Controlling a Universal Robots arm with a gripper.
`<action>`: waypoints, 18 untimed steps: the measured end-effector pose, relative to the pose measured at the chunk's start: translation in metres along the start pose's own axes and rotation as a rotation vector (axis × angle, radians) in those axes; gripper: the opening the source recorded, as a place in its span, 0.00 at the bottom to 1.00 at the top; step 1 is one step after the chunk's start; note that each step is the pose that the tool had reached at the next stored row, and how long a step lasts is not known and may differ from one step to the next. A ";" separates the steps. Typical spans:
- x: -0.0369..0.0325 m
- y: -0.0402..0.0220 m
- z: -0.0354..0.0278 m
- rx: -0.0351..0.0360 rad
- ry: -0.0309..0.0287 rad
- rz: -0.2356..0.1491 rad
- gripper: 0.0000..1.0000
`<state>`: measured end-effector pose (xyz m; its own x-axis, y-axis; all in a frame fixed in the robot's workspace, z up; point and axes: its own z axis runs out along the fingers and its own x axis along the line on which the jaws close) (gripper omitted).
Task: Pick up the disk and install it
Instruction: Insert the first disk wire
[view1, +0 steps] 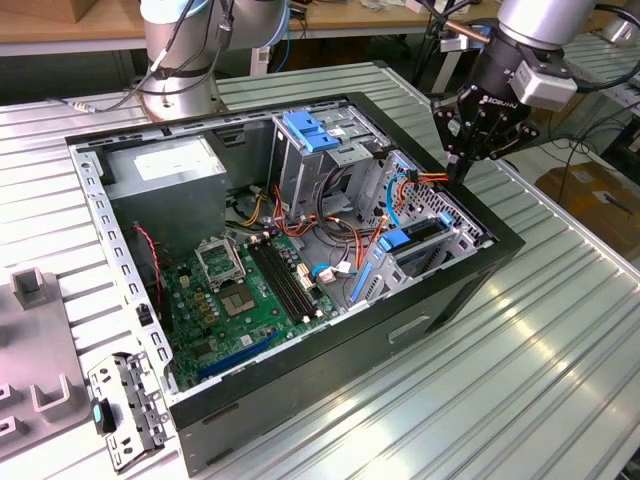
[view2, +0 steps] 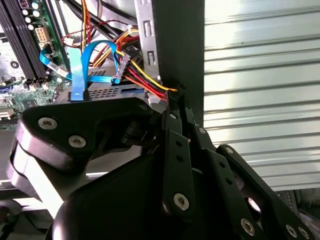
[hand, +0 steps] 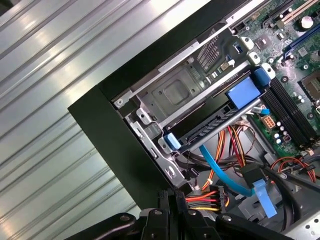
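Blue plastic rails are what mark the disk (view1: 415, 240) for me in the exterior view. It stands on edge inside the low drive bay (view1: 458, 232), at the corner of the open case (view1: 330, 370) toward the exterior view's right. A dark metal edge shows between the rails, and I cannot see its label. The case lies on its side on a ribbed metal table (view1: 520, 400). It also holds a green motherboard (view1: 240, 300), a grey box with a white sticker (view1: 165, 165) in its far corner, and a tall grey cage (view1: 300, 175) topped by a blue latch (view1: 310, 130). The arm (view1: 540, 30) comes down steeply over the case's rim just past the bay. The gripper (view1: 455, 172) narrows to one thin tip there, near the disk but apart from it.

In the second wrist view I look along the black fingers (view2: 172, 130). They lie nearly closed with a small gap between them, right against the case's dark wall. A bundle of red, yellow and black wires (view2: 140, 80) runs up to the tips; I cannot tell whether any wire is nipped. A flat blue cable (view2: 80, 70) loops over grey perforated metal beyond them.

In the first wrist view the disk sits slotted in the bay at the case's corner as a dark perforated slab. It has a blue tab at one end and a broad blue handle at the other, under a grey metal plate. The wires and blue cable hang between it and the nearly closed fingers.
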<state>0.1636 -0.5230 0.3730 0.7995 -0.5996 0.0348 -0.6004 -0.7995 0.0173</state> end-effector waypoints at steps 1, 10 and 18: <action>-0.0018 0.0014 0.0001 0.0000 0.0000 0.002 0.16; -0.0020 0.0015 0.0010 -0.0062 -0.0027 0.171 0.16; -0.0106 0.0080 0.0011 -0.0084 -0.0040 0.238 0.16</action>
<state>0.1503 -0.5231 0.3717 0.6357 -0.7711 0.0350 -0.7719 -0.6356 0.0174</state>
